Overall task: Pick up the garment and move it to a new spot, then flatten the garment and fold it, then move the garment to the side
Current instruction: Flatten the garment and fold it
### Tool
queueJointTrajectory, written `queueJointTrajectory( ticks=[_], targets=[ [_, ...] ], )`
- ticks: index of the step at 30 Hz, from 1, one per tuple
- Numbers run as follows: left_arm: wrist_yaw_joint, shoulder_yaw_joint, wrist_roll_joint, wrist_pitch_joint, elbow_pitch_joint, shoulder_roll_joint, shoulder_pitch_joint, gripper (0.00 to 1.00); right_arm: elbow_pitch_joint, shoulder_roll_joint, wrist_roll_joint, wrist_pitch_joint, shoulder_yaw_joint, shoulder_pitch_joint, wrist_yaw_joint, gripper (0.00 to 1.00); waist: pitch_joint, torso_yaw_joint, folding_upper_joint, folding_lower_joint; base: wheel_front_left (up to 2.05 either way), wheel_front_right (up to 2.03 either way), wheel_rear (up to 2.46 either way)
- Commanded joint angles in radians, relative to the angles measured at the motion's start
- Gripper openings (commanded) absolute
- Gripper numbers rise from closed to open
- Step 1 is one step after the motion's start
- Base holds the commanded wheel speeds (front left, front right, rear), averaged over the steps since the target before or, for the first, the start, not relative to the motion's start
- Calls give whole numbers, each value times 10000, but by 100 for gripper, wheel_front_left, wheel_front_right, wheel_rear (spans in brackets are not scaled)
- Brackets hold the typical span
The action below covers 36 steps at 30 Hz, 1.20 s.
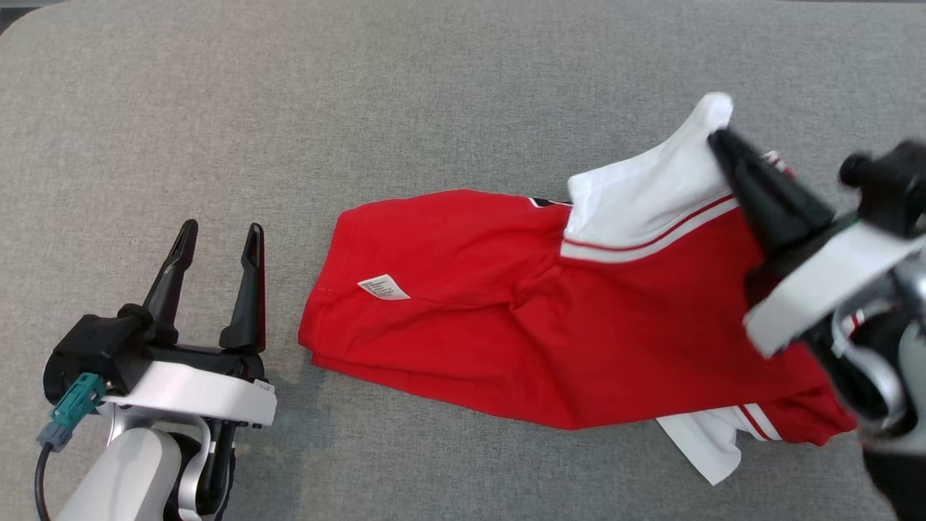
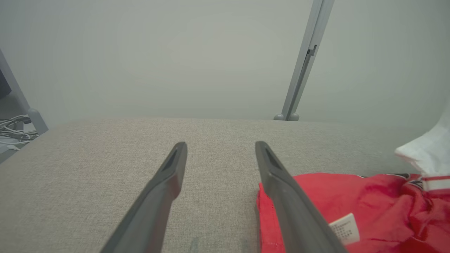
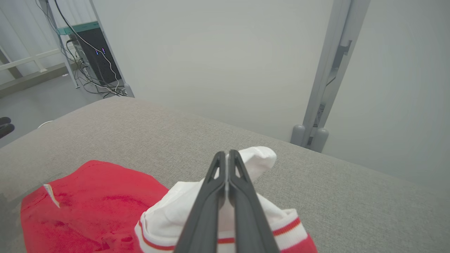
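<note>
My garment (image 1: 542,325) is a red tee with white sleeves trimmed in red stripes. It's lying rumpled and stretched sideways on the grey worktop (image 1: 289,94), middle to right in the head view. There's a little white label (image 1: 384,287) showing near its left end. The right pincer (image 1: 720,137) is clamped tight on the far white sleeve (image 1: 651,195), which stands up a bit. The left pincer (image 1: 222,228) has its fingers spread wide just left of the garment, gripping nothing.

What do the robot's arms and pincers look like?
The left pincer and right pincer have two long tapered black fingers on a black base with a white wrist band. The left forearm is pale, with a teal connector and black cable.
</note>
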Motion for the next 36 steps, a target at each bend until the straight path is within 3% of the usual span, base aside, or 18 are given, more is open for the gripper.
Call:
queueJointTrajectory(
  ticks=[1,10,17,18,19,20,28,36],
  targets=[
    [50,40,31,-48,-1,27,-32,100,-46,34,-30,42,5,375,3,0,-15,-23,0,0,0,0,0],
    [164,40,-13,21,-136,128,183,100,-527,1101,-388,311,-1137,4001,4,0,-125,-270,0,0,0,0,0],
    [254,17,-28,113,-240,193,216,100,458,1650,-275,-514,-1423,4539,3,0,-230,-374,0,0,0,0,0],
    [265,10,-30,132,-256,205,234,100,591,1731,-202,-718,-1408,4415,3,30,-258,-378,0,0,0,0,0],
    [272,5,-34,158,-270,226,255,100,732,1697,-250,-882,-1383,4341,4,82,-284,-377,0,0,0,0,0],
    [275,-3,-35,177,-273,244,281,100,842,1728,-238,-1054,-1387,4302,3,100,-320,-371,0,0,0,0,0],
    [431,-3,-88,253,-338,317,565,100,756,1846,-426,-2039,-1656,4123,4,100,-779,-434,0,0,0,0,0],
    [605,5,-146,338,-532,348,855,100,-160,2097,-986,-2940,-2736,3810,3,100,-1316,-522,0,0,0,0,0]
  ],
)
